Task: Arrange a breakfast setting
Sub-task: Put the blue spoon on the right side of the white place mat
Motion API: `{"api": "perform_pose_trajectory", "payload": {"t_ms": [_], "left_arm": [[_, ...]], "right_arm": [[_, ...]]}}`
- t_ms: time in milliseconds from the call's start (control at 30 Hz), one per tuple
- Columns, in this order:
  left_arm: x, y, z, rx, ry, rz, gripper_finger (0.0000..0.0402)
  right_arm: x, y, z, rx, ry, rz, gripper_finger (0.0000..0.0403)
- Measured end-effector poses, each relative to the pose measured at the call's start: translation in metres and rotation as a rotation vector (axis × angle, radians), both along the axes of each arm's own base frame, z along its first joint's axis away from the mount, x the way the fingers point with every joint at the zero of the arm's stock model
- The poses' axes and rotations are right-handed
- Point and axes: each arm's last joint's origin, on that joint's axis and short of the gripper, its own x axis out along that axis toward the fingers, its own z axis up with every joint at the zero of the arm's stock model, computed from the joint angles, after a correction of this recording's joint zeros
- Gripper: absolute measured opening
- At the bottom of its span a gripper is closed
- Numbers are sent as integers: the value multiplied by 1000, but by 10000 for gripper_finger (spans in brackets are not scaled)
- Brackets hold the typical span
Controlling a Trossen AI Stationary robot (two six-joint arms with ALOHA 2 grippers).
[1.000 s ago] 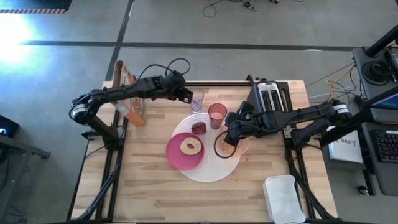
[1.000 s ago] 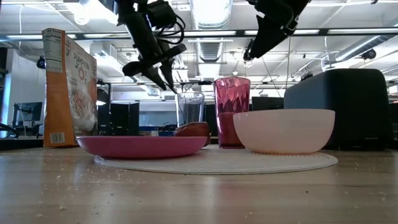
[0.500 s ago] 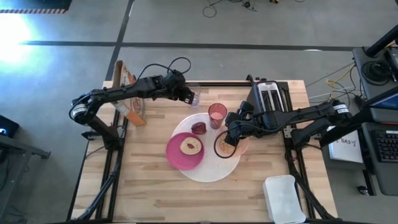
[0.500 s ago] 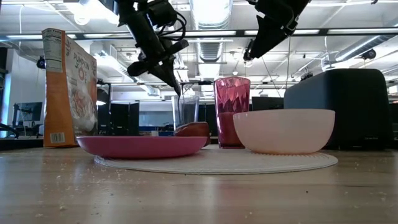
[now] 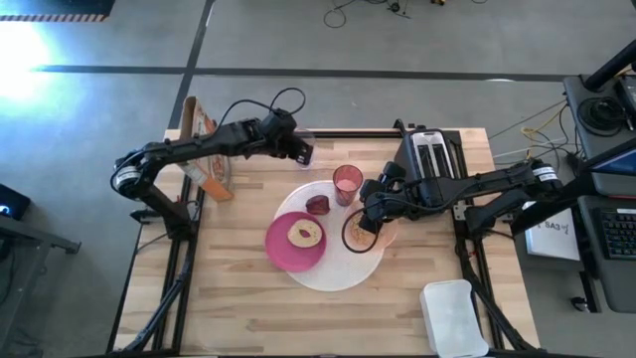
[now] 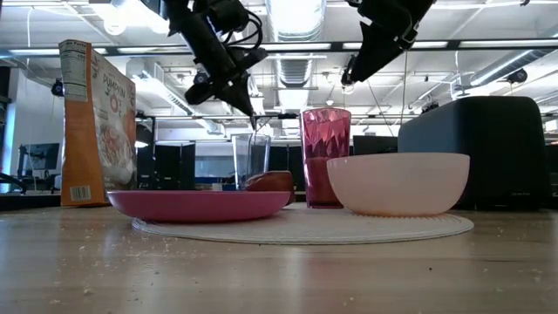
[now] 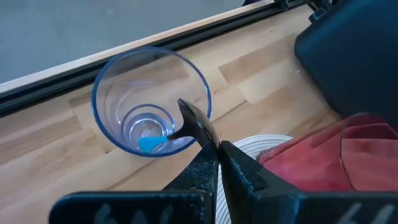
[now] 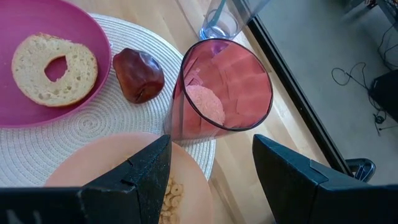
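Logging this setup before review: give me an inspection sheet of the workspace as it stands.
Surface: wooden table, crumbs on it.
Job's things: white mat carries magenta plate with bagel, peach bowl, pink cup; cereal box upright at the left edge.
Clutter: toaster, white container.
Tools: left tool shut on the spoon in the clear glass; right tool open above the bowl.
Cables: on the floor beyond.
Surroundings: desks, monitors.

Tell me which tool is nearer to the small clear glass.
Left. The left tool is shut on the spoon in the small clear glass; the right tool hovers open over the peach bowl, farther away.
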Motion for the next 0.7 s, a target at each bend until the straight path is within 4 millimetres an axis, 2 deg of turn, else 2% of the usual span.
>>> {"api": "perform_pose_trajectory", "payload": {"t_ms": [700], "left_arm": [[4,3,15,108,-35,-15,0]], "right_arm": [[-1,0,-1,8,3,-13,215]]}}
